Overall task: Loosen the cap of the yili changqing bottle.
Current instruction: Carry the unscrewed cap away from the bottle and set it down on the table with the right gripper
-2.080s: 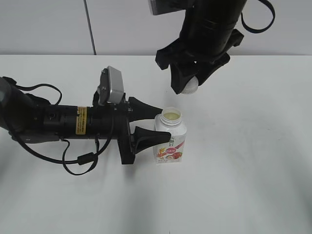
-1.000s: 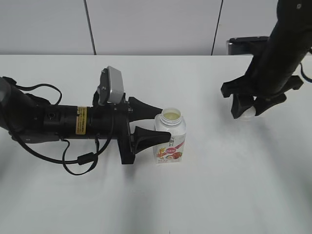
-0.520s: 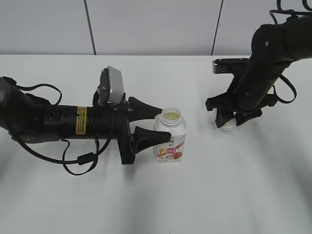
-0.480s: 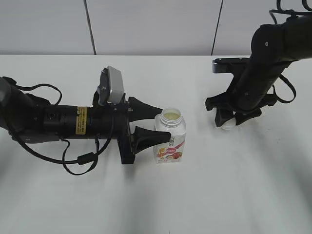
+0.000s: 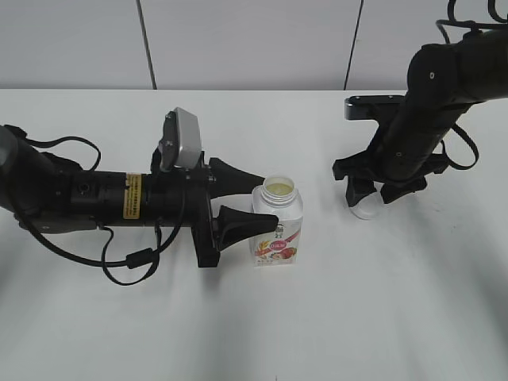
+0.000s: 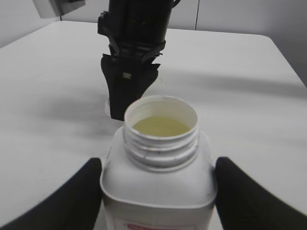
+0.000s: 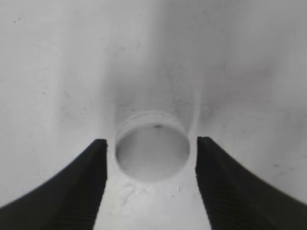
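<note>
The yili changqing bottle (image 5: 279, 235) stands upright on the white table with its threaded neck uncovered and pale liquid showing inside (image 6: 160, 125). My left gripper (image 5: 267, 199) lies low along the table and is shut on the bottle's body, one finger on each side (image 6: 81, 194). The white cap (image 5: 363, 209) lies on the table to the right of the bottle. My right gripper (image 5: 371, 198) hangs over it, open. The cap (image 7: 152, 151) sits between the two fingers (image 7: 84, 184) with a small gap on each side.
The left arm's cables (image 5: 127, 258) trail on the table at the left. A grey wall panel (image 5: 238, 40) runs behind the table's far edge. In the left wrist view my right gripper (image 6: 129, 79) stands just behind the bottle.
My right gripper carried the cap from above the bottle to the right and down to the table, and its jaws now stand apart from the cap. The left gripper and bottle have not moved.
</note>
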`<act>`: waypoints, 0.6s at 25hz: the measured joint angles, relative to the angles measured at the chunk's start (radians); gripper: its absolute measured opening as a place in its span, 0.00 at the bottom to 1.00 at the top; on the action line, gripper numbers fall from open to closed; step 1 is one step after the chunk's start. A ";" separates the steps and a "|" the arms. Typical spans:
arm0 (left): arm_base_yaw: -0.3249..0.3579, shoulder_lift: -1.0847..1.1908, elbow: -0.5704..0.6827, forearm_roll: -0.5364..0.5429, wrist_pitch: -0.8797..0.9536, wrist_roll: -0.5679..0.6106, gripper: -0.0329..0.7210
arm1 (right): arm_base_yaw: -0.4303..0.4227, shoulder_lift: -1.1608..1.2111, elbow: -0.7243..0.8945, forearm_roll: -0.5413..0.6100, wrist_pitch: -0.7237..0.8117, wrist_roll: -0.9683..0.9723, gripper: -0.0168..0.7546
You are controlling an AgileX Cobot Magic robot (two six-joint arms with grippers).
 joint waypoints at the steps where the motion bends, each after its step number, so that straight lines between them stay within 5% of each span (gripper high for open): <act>1: 0.000 0.000 0.000 0.000 0.000 0.000 0.62 | 0.000 0.000 0.000 0.000 0.000 0.000 0.73; 4: 0.000 0.000 0.000 0.000 0.000 0.000 0.62 | 0.000 0.000 0.000 0.001 -0.001 0.000 0.81; 11: 0.000 0.000 0.000 0.015 -0.013 0.001 0.62 | -0.001 -0.011 -0.003 0.001 0.012 0.000 0.80; 15: 0.005 0.000 0.000 0.055 -0.014 0.001 0.78 | -0.001 -0.038 -0.003 0.002 0.023 0.000 0.79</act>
